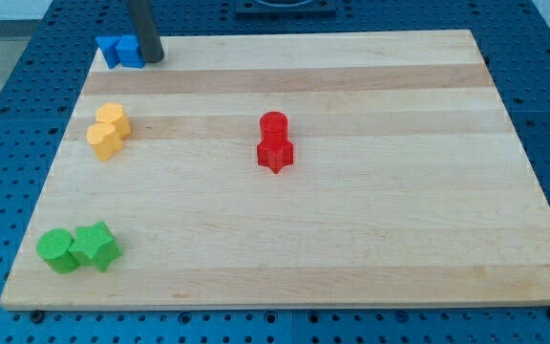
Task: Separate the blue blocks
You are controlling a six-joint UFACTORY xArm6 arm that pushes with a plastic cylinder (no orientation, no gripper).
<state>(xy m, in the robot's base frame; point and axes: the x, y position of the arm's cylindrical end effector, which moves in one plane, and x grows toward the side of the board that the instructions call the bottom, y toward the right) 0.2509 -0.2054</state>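
Note:
Two blue blocks sit touching each other at the top left corner of the wooden board [351, 248]. The left blue block [108, 49] is at the board's very corner. The right blue block [128, 53] touches it. Their exact shapes are hard to make out. My tip [152, 57] rests on the board right against the right side of the right blue block. The dark rod rises from it out of the view's top.
Two yellow blocks [109, 130] touch each other at the left, below the blue pair. A red cylinder [273, 127] touches a red star-like block [276, 154] near the middle. Two green blocks [78, 248] touch each other at the bottom left.

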